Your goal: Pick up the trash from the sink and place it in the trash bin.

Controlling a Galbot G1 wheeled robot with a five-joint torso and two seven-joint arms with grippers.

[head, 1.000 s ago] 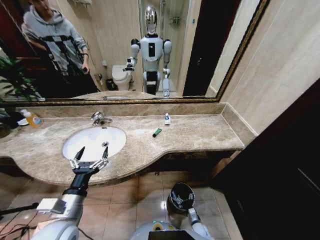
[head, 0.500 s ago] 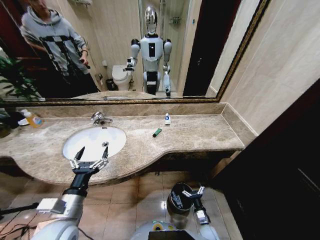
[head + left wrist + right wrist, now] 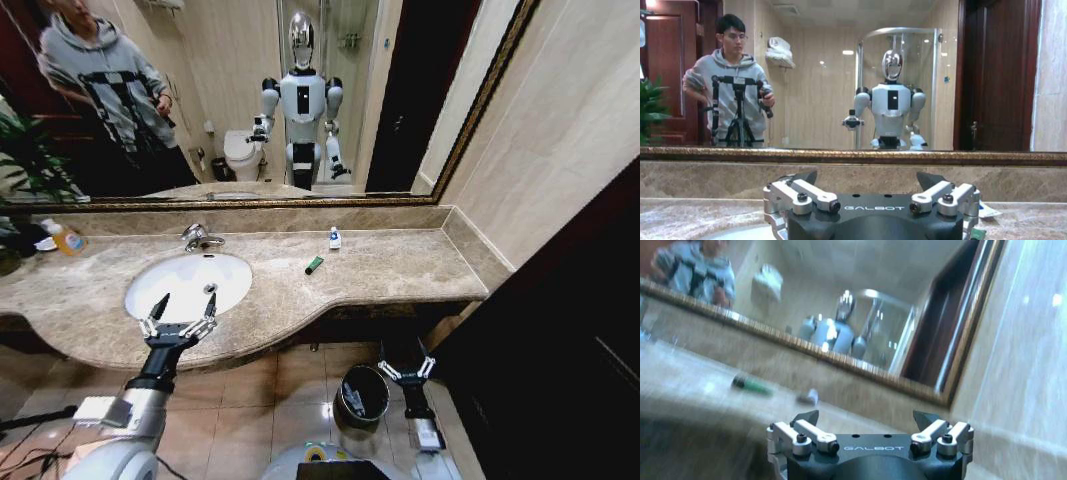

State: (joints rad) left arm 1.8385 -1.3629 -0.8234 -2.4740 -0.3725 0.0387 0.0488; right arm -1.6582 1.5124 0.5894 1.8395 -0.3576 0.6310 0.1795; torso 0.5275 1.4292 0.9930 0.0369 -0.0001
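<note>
Right gripper point(image 3: 406, 368) spread wide above and to the right of trash bin point(image 3: 362, 392), left gripper point(image 3: 180, 313) splayed at sink point(image 3: 230, 275) — head view.

white sink point(image 3: 190, 282), dark green stick point(image 3: 314, 265)

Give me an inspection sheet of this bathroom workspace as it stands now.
Surface: beige-brown marble counter, dry-looking, around a white sink with a chrome faucet.
Job's things: dark green stick and small white tube lie on the counter, apart; trash bin stands on the floor below.
Clutter: orange-liquid bottle at the counter's far left.
End effectors: left end effector open, over the sink's near rim; right end effector open, raised above and to the right of the bin.
Cables: dark cables on the floor at left.
Surroundings: wall mirror, tiled floor.
</note>
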